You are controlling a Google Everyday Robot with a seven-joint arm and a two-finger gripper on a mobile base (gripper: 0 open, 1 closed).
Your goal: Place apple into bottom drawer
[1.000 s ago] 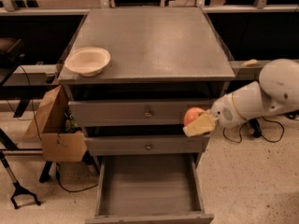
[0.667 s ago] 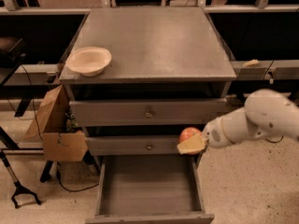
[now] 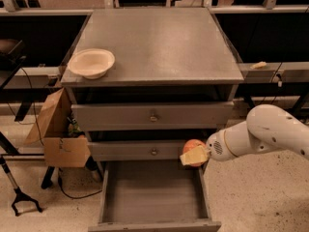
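The apple (image 3: 192, 146) is orange-red and round, held in my gripper (image 3: 194, 155) at the right end of the middle drawer front, just above the back right corner of the bottom drawer (image 3: 153, 193). A pale yellowish finger (image 3: 194, 156) covers the apple's lower front. The bottom drawer is pulled out, a deep grey tray with nothing in it. My white arm (image 3: 260, 134) reaches in from the right.
A shallow cream bowl (image 3: 91, 63) sits at the front left of the grey cabinet top (image 3: 159, 47). The two upper drawers (image 3: 153, 116) are closed. A cardboard box (image 3: 55, 132) stands left of the cabinet, and black stand legs (image 3: 21, 199) are on the floor.
My gripper has carried the apple down and a little left, from beside the top drawer front to the middle drawer's right end, just above the open bottom drawer.
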